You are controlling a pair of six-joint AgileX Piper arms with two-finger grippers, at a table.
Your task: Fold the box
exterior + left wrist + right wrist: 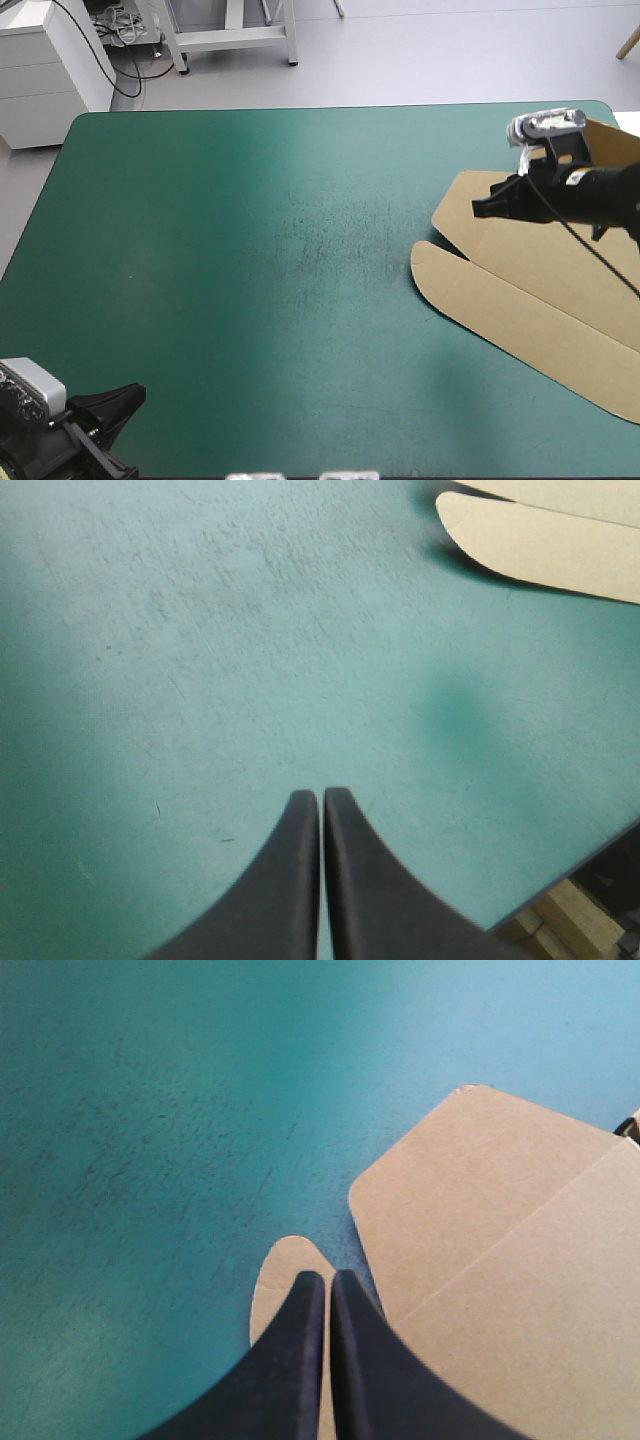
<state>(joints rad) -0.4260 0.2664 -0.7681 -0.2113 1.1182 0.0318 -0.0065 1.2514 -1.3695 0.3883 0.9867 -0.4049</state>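
Right gripper (327, 1278): black fingers (295, 1360) pressed together, tips meeting, nothing between. Hangs over box (540, 300), tips above gap between rounded flap (285, 1270) and angled flap (450, 1170). Tips do not touch board.

Box: flat brown sheet, unfolded, crease lines showing, lying on teal-green cover (250, 250) at table's right side, running out past right edge.

Left gripper (321, 796): fingers likewise together, empty. Sits at table's near left corner, pointing across bare cover toward box's rounded flap, well apart from it.

A lab: teal-green table (250, 250), white drawer cabinet (45, 70), metal stand (232, 36) (cables (120, 28) tangled beside it), grey floor (430, 60).
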